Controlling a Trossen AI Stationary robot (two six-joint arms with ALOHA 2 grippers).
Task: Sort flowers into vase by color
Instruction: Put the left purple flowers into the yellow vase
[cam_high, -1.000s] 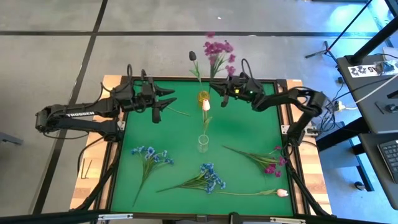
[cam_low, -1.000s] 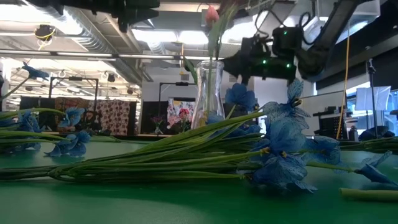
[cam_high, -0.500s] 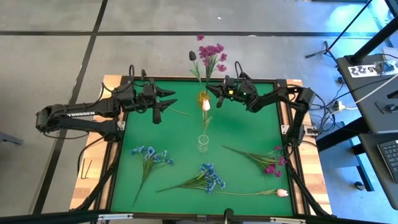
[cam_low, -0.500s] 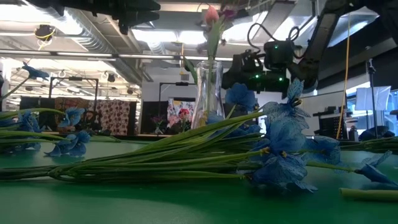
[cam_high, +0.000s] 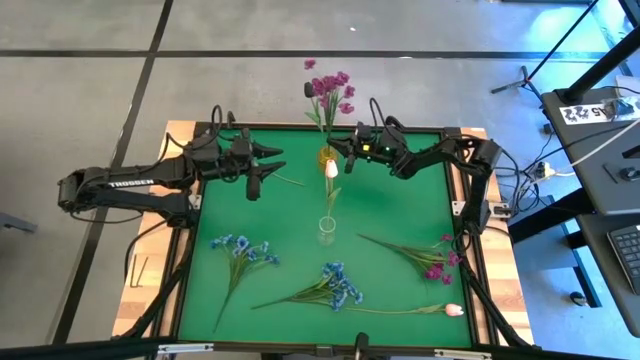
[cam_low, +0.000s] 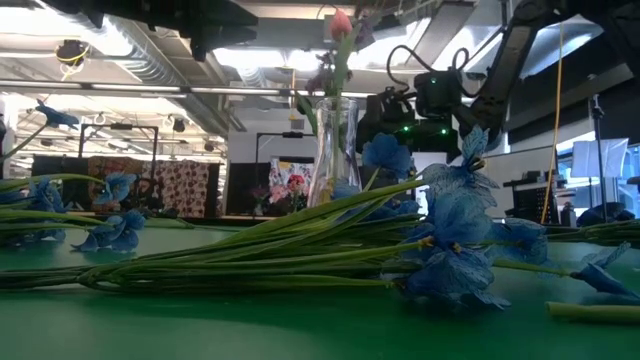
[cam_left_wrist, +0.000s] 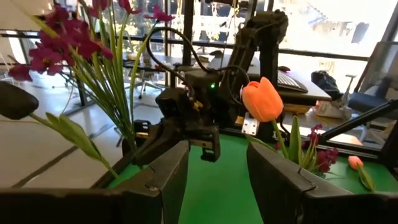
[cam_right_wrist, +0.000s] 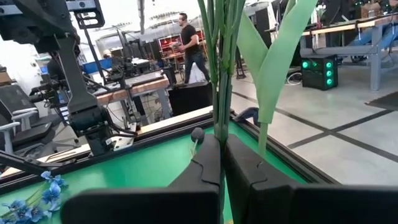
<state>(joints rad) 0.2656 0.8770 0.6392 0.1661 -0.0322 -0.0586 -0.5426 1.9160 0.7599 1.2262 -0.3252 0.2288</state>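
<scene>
The right tool (cam_high: 347, 152) is sitting at the far edge of the green surface (cam_high: 290, 225), just beside the amber vase (cam_high: 328, 156). Its two fingers (cam_right_wrist: 205, 163) are pressed together around the green stems of a magenta spray (cam_high: 330, 88), so it is clamping that flower with only the stems keeping the pads apart. The spray is standing nearly upright, with its blossoms reaching out past the far edge of the surface. A near-black tulip bud (cam_high: 310, 90) is rising beside it from the same spot.

The left tool (cam_high: 268, 160) is hanging over the far left part of the surface, well apart from the vase. Its fingers (cam_left_wrist: 163, 178) are partly open and are holding nothing.

A clear vase (cam_high: 326, 230) is standing near the middle of the surface with a pale pink tulip (cam_high: 331, 169) in it. Two blue sprays (cam_high: 240, 250) (cam_high: 335, 282) are lying flat on the near half. Another magenta spray (cam_high: 432, 262) is lying to the right, and a second pink tulip (cam_high: 453, 310) is lying near the right front corner.

White letters along the left arm (cam_high: 125, 184) are reading "TROSSEN". In the right wrist view a person (cam_right_wrist: 185, 38) is standing in the room beyond.
</scene>
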